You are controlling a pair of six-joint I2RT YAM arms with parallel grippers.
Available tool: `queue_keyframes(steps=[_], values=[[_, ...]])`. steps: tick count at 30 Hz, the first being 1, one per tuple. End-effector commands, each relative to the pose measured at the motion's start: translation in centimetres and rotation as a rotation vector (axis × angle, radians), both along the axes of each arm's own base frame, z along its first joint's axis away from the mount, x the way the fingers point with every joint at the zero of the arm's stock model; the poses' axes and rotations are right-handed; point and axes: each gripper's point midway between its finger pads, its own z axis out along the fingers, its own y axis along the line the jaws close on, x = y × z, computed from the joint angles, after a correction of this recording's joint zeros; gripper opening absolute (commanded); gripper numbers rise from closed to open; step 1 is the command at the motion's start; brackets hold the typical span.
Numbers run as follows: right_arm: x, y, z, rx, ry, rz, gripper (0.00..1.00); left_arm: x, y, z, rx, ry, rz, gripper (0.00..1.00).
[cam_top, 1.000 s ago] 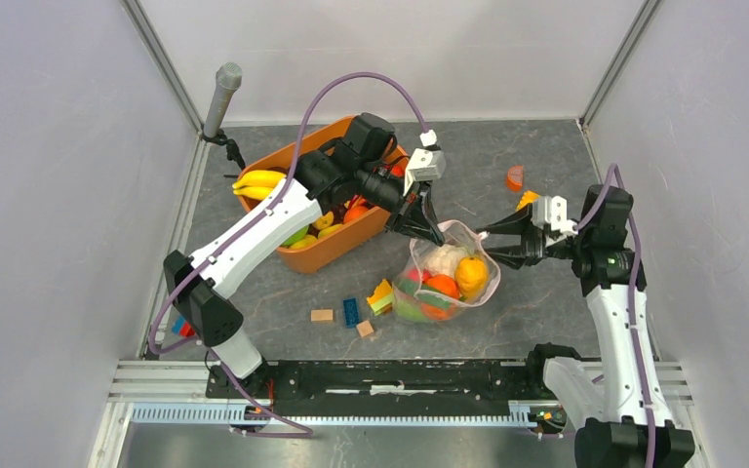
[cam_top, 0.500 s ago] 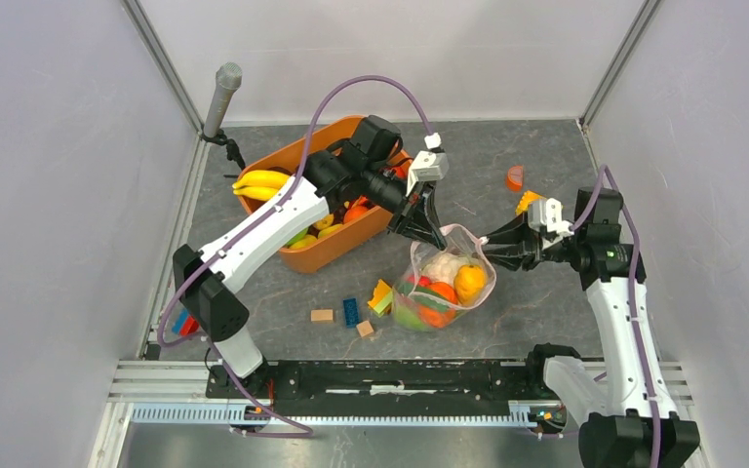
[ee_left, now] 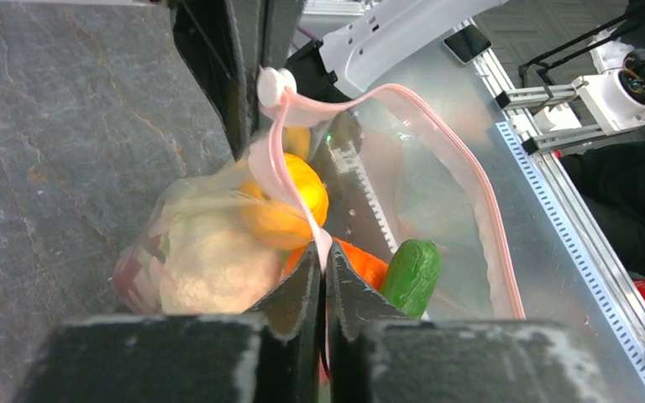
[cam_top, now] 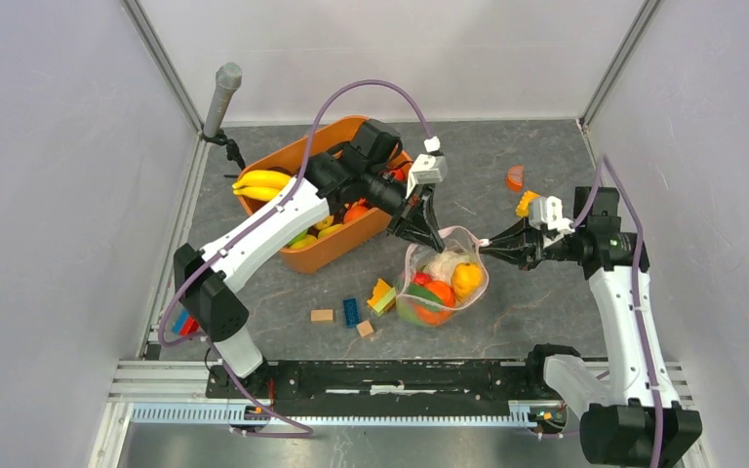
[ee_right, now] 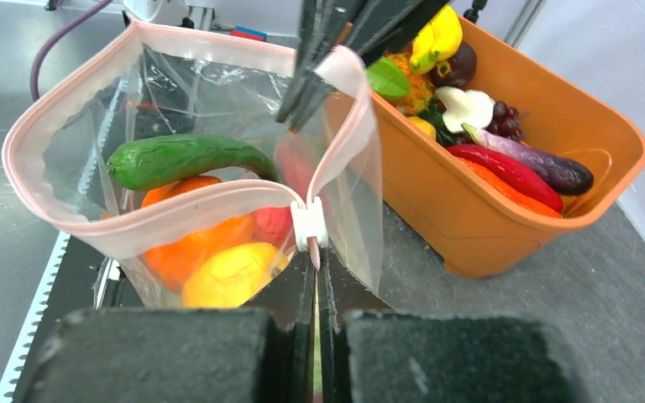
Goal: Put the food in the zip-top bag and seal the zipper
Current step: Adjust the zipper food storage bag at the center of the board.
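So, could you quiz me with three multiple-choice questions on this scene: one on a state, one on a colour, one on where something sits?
1. The mouth of the clear bag is:
A. zipped shut
B. open
C. taped over

2. The strip along that mouth is:
A. blue
B. black
C. pale pink

3. The yellow bananas lie:
A. in the orange tub
B. in the bag
C. under the bag

Answers:
1 B: the rim gapes in a wide loop, with the left tool and the right tool each pinching it.
2 C: both wrist views show the rim as pink.
3 A: the top view shows them at the tub's left end.
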Motion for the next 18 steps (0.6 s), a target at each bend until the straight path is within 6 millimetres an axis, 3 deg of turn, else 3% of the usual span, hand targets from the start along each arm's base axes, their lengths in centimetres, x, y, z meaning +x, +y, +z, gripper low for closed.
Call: queue_keyframes(steps=[1,2,4,7,12,15,18], values=[[0.2,-0.4,0.8,0.012,-0.011,-0.01,0.0,-0.3,1.0,1.9,-0.045,-0.081,0.037,0.24],[0.1,-0.5,0.9,0.013,0.0,-0.016,0.0,-0.1,1.2,2.0,-0.034,-0.087,0.062,0.3],[0.6,-0.7,0.7,0.016,0.032,-0.024,0.0,0.5,1.5,1.9,-0.006,-0.095,0.119,0.59],[0.8,-1.0,0.5,0.015,0.035,-0.039,0.0,1.8,1.9,2.2,0.016,-0.117,0.229,0.79],[1.4,-1.5,0.2,0.017,0.056,-0.066,0.0,3.4,3.6,3.5,0.042,-0.173,0.438,0.95],[1.9,-1.9,0.2,0.02,0.069,-0.083,0.0,3.0,5.3,3.9,0.042,-0.178,0.53,1.0],[2.1,-2.0,0.1,0.021,0.08,-0.087,0.0,1.6,6.9,2.9,0.037,-0.17,0.603,1.0]])
